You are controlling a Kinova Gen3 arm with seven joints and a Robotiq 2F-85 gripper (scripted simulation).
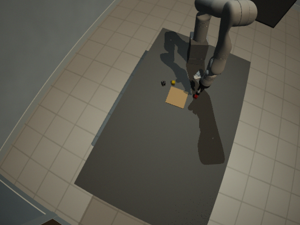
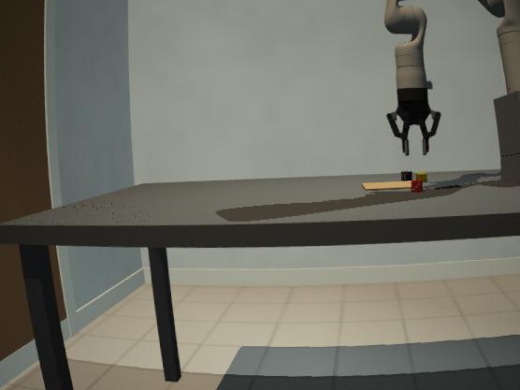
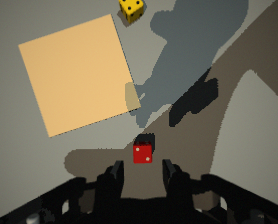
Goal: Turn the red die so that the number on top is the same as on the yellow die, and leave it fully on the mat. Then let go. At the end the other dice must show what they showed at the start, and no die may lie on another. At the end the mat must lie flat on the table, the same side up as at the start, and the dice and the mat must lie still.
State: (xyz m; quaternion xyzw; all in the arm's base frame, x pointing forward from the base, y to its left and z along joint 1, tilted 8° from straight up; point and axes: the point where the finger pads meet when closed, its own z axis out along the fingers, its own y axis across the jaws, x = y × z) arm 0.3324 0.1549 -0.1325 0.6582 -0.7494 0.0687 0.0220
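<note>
Black die [image 1: 163, 83]: on the desk [image 1: 151, 157], beside the yellow die, off the mat.
Yellow die [image 3: 132, 9]: on the desk just past a mat corner.
Mat [image 3: 75, 74]: tan, flat on the desk.
Red die [image 3: 142, 153]: on the desk, off the mat, near its corner, two pips up.
Pincer [image 2: 415, 149]: partly open, holding nothing, hanging above the red die, touching nothing.

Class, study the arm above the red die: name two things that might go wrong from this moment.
1. The gripper hangs well above the red die with its fingers partly closed and holding nothing; the narrowed gap may clip the die's top and shove it.
2. The die lies off the mat, beside its corner; a skewed placement could lift or shift the mat, or leave the die only partly on it.
</note>
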